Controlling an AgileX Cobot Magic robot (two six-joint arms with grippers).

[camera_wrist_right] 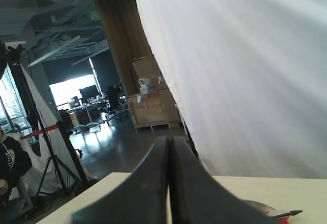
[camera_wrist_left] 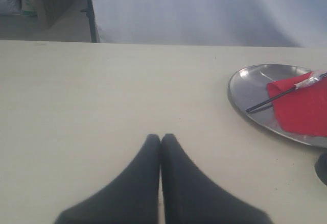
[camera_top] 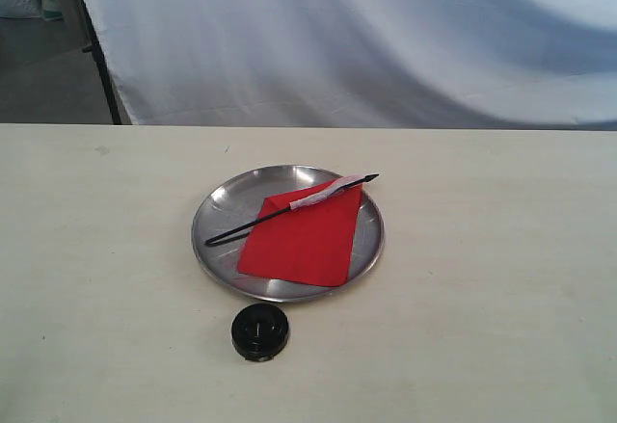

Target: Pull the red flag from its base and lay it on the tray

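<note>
The red flag (camera_top: pixel 304 233) lies flat on the silver tray (camera_top: pixel 218 209), its black stick slanting across the dish with the white strip near the pointed end. The black round base (camera_top: pixel 259 331) sits on the table just in front of the tray, with nothing in its hole. Neither gripper shows in the exterior view. In the left wrist view my left gripper (camera_wrist_left: pixel 161 138) is shut and holds nothing, well apart from the tray (camera_wrist_left: pixel 244 81) and the flag (camera_wrist_left: pixel 301 106). My right gripper (camera_wrist_right: pixel 169 140) is shut, raised and pointing away from the table; the stick's tip (camera_wrist_right: pixel 288 214) and a bit of the flag and tray show there.
A white cloth backdrop (camera_top: pixel 366 38) hangs behind the cream table (camera_top: pixel 501 278). A black stand leg (camera_top: pixel 101 66) rises at the back left. The base's edge (camera_wrist_left: pixel 322 167) peeks in at the border of the left wrist view.
</note>
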